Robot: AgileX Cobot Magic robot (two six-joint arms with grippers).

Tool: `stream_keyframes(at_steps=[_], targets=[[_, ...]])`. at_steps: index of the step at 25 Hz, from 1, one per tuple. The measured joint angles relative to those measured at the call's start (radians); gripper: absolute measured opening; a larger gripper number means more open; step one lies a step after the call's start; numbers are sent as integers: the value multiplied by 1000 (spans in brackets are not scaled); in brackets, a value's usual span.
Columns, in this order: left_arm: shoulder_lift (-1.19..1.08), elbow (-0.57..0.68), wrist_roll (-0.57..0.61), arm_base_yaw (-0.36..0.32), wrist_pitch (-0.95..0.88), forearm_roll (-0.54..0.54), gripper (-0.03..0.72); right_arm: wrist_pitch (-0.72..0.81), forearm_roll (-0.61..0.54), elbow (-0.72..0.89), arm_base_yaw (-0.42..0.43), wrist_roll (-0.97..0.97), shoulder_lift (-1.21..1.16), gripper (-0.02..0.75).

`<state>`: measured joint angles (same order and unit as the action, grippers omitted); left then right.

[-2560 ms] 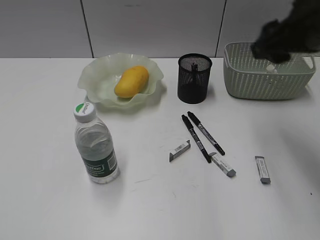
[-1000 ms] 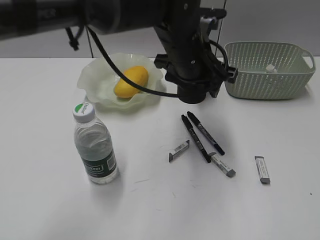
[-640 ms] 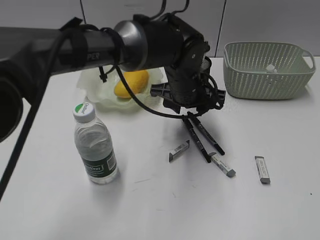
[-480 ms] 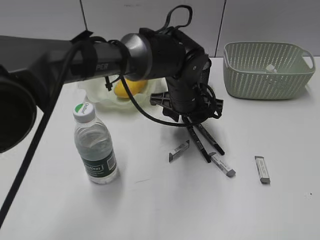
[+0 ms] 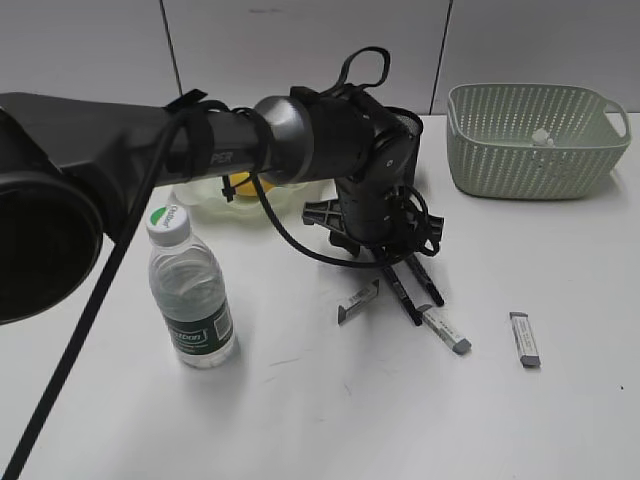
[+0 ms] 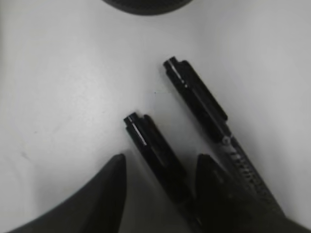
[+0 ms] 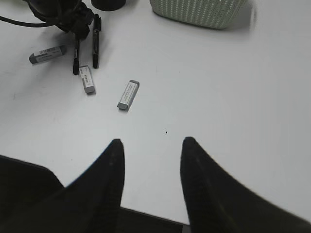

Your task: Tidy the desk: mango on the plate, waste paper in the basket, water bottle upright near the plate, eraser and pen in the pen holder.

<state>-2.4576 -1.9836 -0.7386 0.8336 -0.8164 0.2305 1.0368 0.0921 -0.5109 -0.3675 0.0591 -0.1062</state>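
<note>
Black marker pens lie side by side on the white tabletop (image 5: 300, 420); the left pincer (image 6: 160, 170) has its two fingers astride the nearer pen (image 6: 155, 150), one at 7 o'clock of it and one at 5 o'clock, wedged between it and the second pen (image 6: 199, 102). The jaws stand apart and not yet tight on the barrel, so this reads as a grasp being set, not made. Straddling the pen across its length likely suits a lift toward the pen holder (image 5: 405, 125), which stands at 12 o'clock of the pens, mostly hidden behind the arm.

The right pincer (image 7: 150, 160) hovers open and empty over bare tabletop, with the nearest eraser (image 7: 128, 94) at its 11 o'clock, probably waiting its turn.

The mango (image 5: 240, 183) sits in the plate (image 5: 190, 195), largely hidden by the arm. The waste paper (image 5: 541, 136) already lies in the basket (image 5: 530, 170). The water bottle (image 5: 192, 290) stands upright at 6 o'clock of the plate. Three erasers remain loose near the pens.

Writing: the arm carries white letters, only "PER" legible. The bottle's green label and cap have lettering too small to read, as do the eraser sleeves.
</note>
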Motion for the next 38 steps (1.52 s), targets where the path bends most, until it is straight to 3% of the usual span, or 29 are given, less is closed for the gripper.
stream_keyframes(at_steps=[5,10,18,23,25,30,32,38], targets=[[-3,-2,-2,0,1,9,297,0,0,0,0,0,0,319],[-3,-3,-3,0,13,14,109,0,0,0,0,0,0,319],[58,-2,-8,0,99,-45,79,0,0,0,0,0,0,319],[169,-2,-6,9,307,-68,79,0,0,0,0,0,0,319],[209,-2,9,12,457,9,79,0,0,0,0,0,0,319],[218,-3,17,-13,840,474,79,0,0,0,0,0,0,307],[192,-3,19,-37,920,580,79,0,0,0,0,0,0,302],[104,-1,19,-132,987,643,79,0,0,0,0,0,0,290]])
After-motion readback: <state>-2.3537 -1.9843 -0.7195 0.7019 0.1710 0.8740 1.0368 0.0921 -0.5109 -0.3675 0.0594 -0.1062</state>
